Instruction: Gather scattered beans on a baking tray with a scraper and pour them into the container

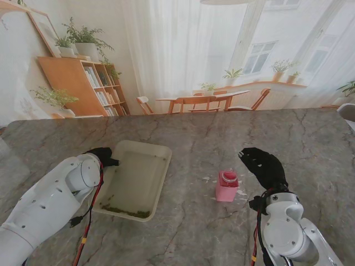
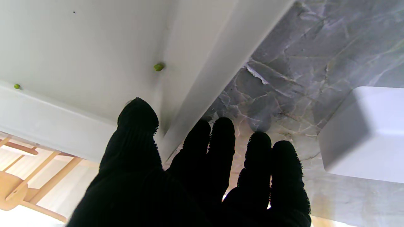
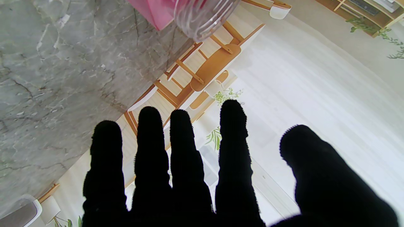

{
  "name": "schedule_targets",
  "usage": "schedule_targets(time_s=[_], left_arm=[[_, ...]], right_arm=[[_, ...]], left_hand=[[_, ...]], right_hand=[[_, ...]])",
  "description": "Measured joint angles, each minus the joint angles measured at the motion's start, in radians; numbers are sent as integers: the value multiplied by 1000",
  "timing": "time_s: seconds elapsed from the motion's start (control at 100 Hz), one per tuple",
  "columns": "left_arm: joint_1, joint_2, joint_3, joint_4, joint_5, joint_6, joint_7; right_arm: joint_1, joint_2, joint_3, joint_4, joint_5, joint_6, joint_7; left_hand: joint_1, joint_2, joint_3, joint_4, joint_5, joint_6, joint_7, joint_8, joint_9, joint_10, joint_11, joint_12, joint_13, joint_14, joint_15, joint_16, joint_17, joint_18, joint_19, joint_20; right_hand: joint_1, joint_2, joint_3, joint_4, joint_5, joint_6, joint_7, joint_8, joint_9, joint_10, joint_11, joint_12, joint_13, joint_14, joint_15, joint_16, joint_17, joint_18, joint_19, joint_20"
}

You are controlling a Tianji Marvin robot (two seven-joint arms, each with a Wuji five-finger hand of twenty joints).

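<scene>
Stand view: baking tray (image 1: 158,157) as landmark, green beans (image 1: 126,211) heaped along its nearer wall, left hand (image 1: 102,157) closing on its left rim, pink container (image 1: 227,185) well to its right, right hand (image 1: 265,166) beyond that, fingers spread, holding nothing.

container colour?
Pink body, with a reddish top: the container stands right of the baking tray. Stand view shows it best.

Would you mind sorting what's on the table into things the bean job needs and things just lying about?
For the job:
- baking tray
- green beans heaped at the tray's near edge
- pink container
- left hand at the tray's rim

Lying about:
- white box
- white scraps near the container
</scene>
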Motion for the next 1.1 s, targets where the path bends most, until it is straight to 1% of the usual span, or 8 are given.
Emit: schedule_targets(time_s=[0.2, 0.41, 0.61, 0.7, 0.77, 0.84, 1.0, 1.1], left_arm=[[-10, -6, 25, 19, -5, 13, 36], [-20, -13, 41, 33, -6, 31, 57], [-8, -27, 19, 44, -10, 35, 100], [6, -36, -2, 46, -19, 34, 146], [17, -44, -23, 43, -38, 35, 170], [29, -50, -51, 32, -63, 35, 184], [63, -62, -104, -5, -128, 41, 210], [84, -74, -144, -29, -200, 55, 232]], right_arm=[[-1, 0, 1, 0, 0, 0, -1], [-1, 0, 1, -1, 0, 0, -2], [-1, 0, 1, -1, 0, 0, -2], [-2, 0, 1, -1, 0, 0, -4], [-2, -1, 1, -1, 1, 0, -7], [-2, -1, 1, -1, 1, 0, -11], [-4, -1, 2, -1, 2, 1, -13], [-5, -2, 3, -2, 3, 1, -14]], left_hand=[[49, -74, -10, 0, 7, -43, 228, 331, 36, -45, 129, 58, -6, 17, 44, 46, 25, 0, 65, 24], [72, -96, -11, 0, -4, -72, 586, 418, 126, -91, 275, 214, -6, 24, 87, 49, 88, 1, 155, 46], [83, -106, -13, -2, 20, -105, 840, 523, 176, -140, 343, 186, 40, -13, 131, 28, 191, 2, 182, 47], [100, -161, -10, -2, 44, -105, 868, 533, 191, -142, 200, 121, 98, -35, 131, -30, 253, 13, 182, 9], [103, -202, 40, -2, 70, -91, 868, 533, 215, -133, 12, 82, 139, -37, 107, -98, 330, 36, 182, -52], [82, -225, 139, -2, 83, -59, 872, 534, 247, -95, -160, -90, 219, -29, 32, -231, 398, 63, 175, -127], [18, -226, 284, -4, 105, -6, 938, 536, 304, -21, -285, -527, 284, -8, -100, -447, 496, 97, 139, -252], [-5, -226, 344, -3, 130, 19, 967, 547, 341, 13, -301, -644, 338, -9, -141, -493, 553, 114, 126, -299]], right_hand=[[0, 6, 0, 0, 0, 0, 0, 0, 0, 0, 0, 0, 0, 0, 0, 0, 0, 0, 0, 0], [0, 7, 0, 0, 0, 0, 0, 0, 0, 0, 0, 0, 0, 0, 0, 0, 0, 0, 0, 0], [0, 7, 0, 0, 0, 0, 0, 0, 0, 0, 0, 0, 0, 0, 0, 0, 0, 0, 0, 0], [0, 7, 0, 0, 0, 0, 0, 0, 0, 0, 0, 0, 0, 0, 0, 0, 0, 0, 0, 0], [0, 8, 0, 0, 0, 0, 0, 0, 0, 0, 0, 0, 0, 0, 0, 0, 0, 0, 0, 0], [0, 8, 0, 0, 0, 0, 0, 0, 0, 0, 0, 0, 0, 0, 0, 0, 0, 0, 0, 0], [0, 8, 0, 0, 0, 0, 0, 0, 0, 0, 0, 0, 0, 0, 0, 0, 0, 0, 0, 0], [0, 8, -1, 0, 0, 0, 0, 0, 0, 0, 0, 0, 0, 0, 0, 0, 0, 0, 0, 0]])
